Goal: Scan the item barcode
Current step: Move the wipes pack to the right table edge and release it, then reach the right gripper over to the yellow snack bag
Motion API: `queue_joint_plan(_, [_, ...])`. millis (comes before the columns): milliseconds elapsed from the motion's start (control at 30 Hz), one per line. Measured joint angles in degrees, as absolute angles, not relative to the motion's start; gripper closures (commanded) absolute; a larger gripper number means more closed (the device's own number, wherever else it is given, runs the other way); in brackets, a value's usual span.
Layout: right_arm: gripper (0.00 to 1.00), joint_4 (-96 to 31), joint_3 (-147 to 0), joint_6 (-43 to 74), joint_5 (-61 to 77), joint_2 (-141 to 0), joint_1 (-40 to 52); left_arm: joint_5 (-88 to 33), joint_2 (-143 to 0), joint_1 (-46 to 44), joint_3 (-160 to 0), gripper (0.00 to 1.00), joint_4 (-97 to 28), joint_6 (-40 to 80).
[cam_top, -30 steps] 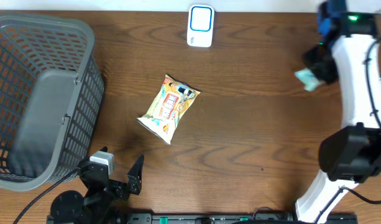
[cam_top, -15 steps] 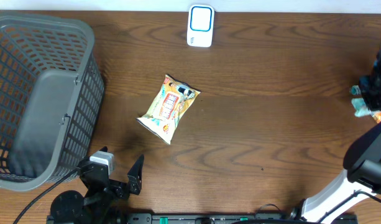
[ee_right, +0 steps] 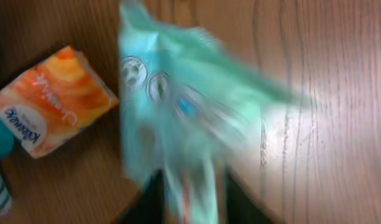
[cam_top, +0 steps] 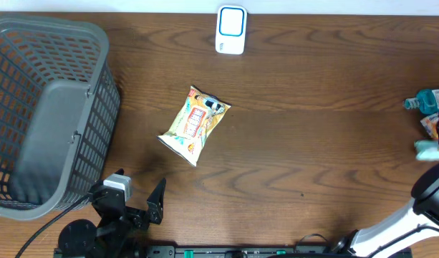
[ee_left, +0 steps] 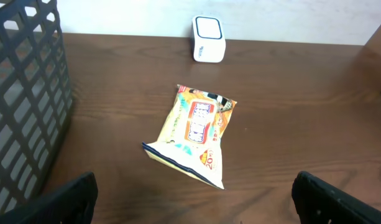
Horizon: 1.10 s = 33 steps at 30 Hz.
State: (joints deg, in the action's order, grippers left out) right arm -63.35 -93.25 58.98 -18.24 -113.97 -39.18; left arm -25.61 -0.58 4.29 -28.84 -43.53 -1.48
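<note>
While the left arm [cam_top: 122, 213] crouches at the table's [cam_top: 312, 143] near edge with the left tool [cam_top: 138, 193] spread wide, the snack bag [cam_top: 195, 123] lies mid-table. The right arm [cam_top: 434, 192] hangs at the right edge over a blurred teal packet [ee_right: 178, 106]; whether the right tool [ee_right: 190, 202] grips it cannot be told.

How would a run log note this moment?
left tool open | snack bag on table | right tool by teal packet, grip unclear

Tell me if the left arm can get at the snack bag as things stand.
Probably yes. The left claw stands open facing the snack bag, with only bare table between them; the basket sits off to the side.
</note>
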Motion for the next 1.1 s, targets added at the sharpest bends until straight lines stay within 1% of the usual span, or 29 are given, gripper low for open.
queue_joint_plan(33, [0.16, -63.2, -93.3, 58.8, -17.0, -114.0, -39.9, -25.6, -0.6, 4.3, -28.8, 0.02, -43.5, -1.5])
queue_joint_plan(67, [0.01, -63.1, -93.3, 58.0, -15.4, -114.0, -40.5, -25.6, -0.6, 4.3, -28.8, 0.02, -43.5, -1.5])
queue_joint_plan(200, [0.01, -62.8, -93.3, 52.1, -4.6, -114.0, -43.5, -25.6, -0.6, 4.3, -28.8, 0.02, -43.5, -1.5])
queue_joint_plan(400, [0.01, -62.0, -93.3, 41.2, 23.0, -114.0, -47.5, -25.6, -0.6, 4.3, -28.8, 0.02, -43.5, -1.5])
queue_joint_plan(533, [0.01, -62.6, -93.3, 36.7, 36.5, -113.8, -47.4, -25.6, -0.6, 4.3, -28.8, 0.02, -43.5, -1.5])
queue_joint_plan(700, [0.01, -62.7, -93.2, 33.9, 42.5, -110.2, -44.9, -25.6, -0.6, 4.3, -28.8, 0.02, -43.5, -1.5])
queue_joint_plan(833, [0.01, -62.0, -93.2, 32.8, 44.0, -101.7, -40.3, -25.6, -0.6, 4.3, -28.8, 0.02, -43.5, -1.5])
queue_joint_plan(1033, [0.01, -59.7, -93.3, 31.6, 41.3, -86.7, -32.8, -25.6, -0.6, 4.3, -28.8, 0.02, -43.5, -1.5])
queue_joint_plan(1100, [0.01, -57.1, -93.2, 30.3, 37.9, -82.0, -29.7, -25.6, -0.6, 4.3, -28.8, 0.02, -43.5, -1.5])
